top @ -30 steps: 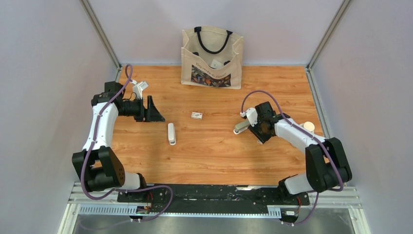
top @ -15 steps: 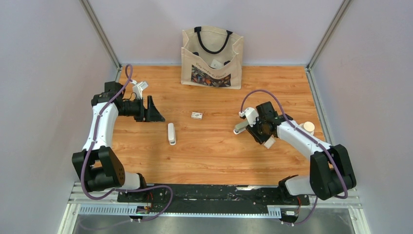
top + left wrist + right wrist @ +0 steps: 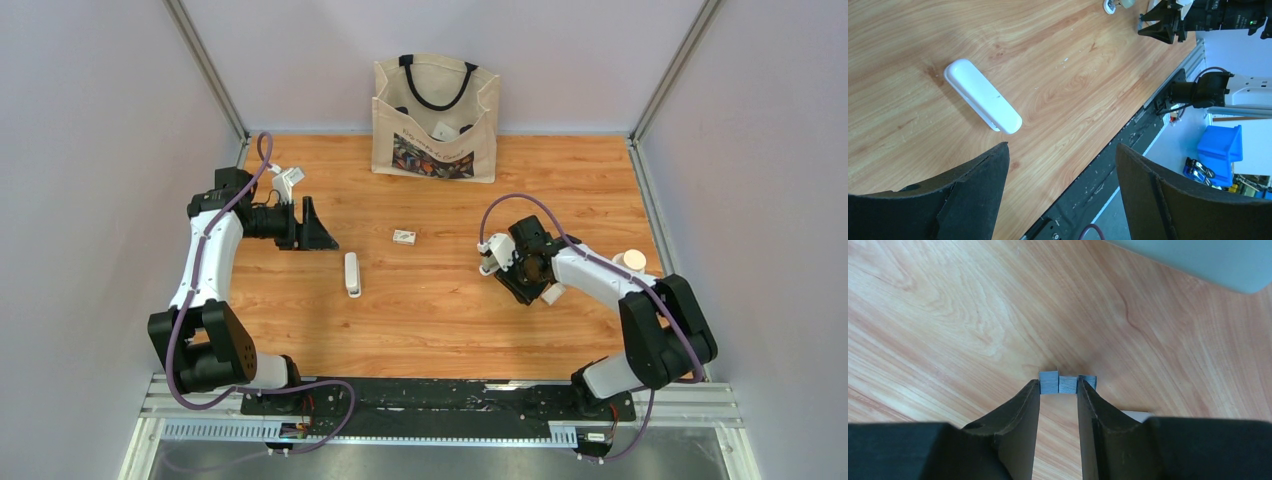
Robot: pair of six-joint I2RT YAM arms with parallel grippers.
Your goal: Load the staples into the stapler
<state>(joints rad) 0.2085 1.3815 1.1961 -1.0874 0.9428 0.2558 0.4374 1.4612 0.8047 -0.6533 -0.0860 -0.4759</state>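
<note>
The staples point(image 3: 1068, 382), a short grey strip, lie on the wooden table right at my right gripper's tips. My right gripper point(image 3: 1058, 388) points down at them with a narrow gap between the jaws; the strip runs wider than that gap and passes behind the right fingertip. In the top view this gripper point(image 3: 497, 268) is right of centre. A white stapler point(image 3: 351, 273) lies closed left of centre and also shows in the left wrist view point(image 3: 982, 95). My left gripper point(image 3: 318, 235) hangs wide open and empty, up and left of it.
A small white box point(image 3: 404, 237) lies mid-table. A printed tote bag point(image 3: 436, 118) stands at the back. A cream round object point(image 3: 632, 260) sits at the right edge. A small white object point(image 3: 552, 293) lies beside my right forearm.
My right arm has moved only a little and its gripper still points down toward the table, over the staples. The left arm and the white stapler have not moved.
</note>
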